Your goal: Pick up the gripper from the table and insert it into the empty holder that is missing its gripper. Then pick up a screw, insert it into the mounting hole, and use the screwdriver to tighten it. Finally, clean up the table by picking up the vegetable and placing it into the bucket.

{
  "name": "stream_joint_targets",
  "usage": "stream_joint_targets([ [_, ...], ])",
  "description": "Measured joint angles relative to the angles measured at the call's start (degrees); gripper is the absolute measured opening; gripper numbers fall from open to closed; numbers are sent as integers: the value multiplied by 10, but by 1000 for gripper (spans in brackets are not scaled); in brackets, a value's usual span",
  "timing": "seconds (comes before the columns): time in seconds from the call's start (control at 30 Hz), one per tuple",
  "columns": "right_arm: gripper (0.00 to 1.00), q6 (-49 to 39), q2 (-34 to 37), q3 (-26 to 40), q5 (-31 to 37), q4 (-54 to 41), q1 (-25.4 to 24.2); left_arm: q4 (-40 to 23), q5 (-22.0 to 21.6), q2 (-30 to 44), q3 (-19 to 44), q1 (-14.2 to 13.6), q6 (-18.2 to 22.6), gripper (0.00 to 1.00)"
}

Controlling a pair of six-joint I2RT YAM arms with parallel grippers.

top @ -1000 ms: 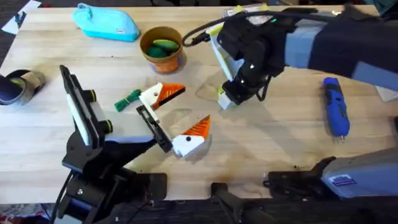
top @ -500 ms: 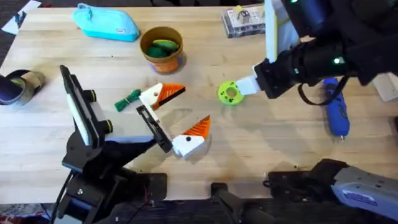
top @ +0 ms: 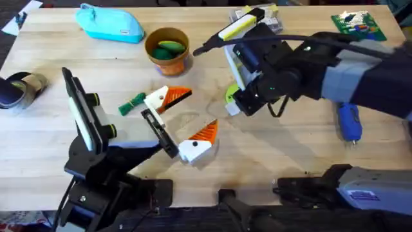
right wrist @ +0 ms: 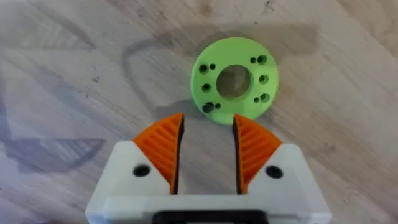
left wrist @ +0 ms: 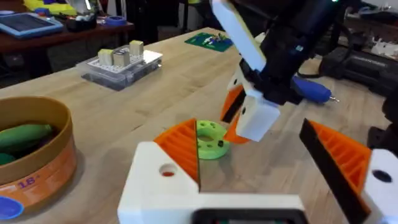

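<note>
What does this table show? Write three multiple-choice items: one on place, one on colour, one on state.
1. Where does the lime-green disc lie? A in the bucket; B on the table before the right gripper; C on the pouch.
2. The screwdriver is: A blue; B red; C yellow.
3. The right gripper is: A shut on the disc; B open, empty; C shut on the screwdriver.
B: the disc lies on wood beyond the fingertips. A: its body is blue. B: the orange pads stand apart, nothing between.
</note>
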Motion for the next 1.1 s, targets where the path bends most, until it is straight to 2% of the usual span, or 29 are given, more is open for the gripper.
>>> stream_joint_targets([
  [0.3,456,-3,32,0,5,31,0,0,0,0,0,0,0,987],
  [0.63,325,-6,46,0,7,32,0,0,0,0,0,0,0,987],
  [1.1,208,-6,50,0,7,23,0,0,0,0,0,0,0,987],
])
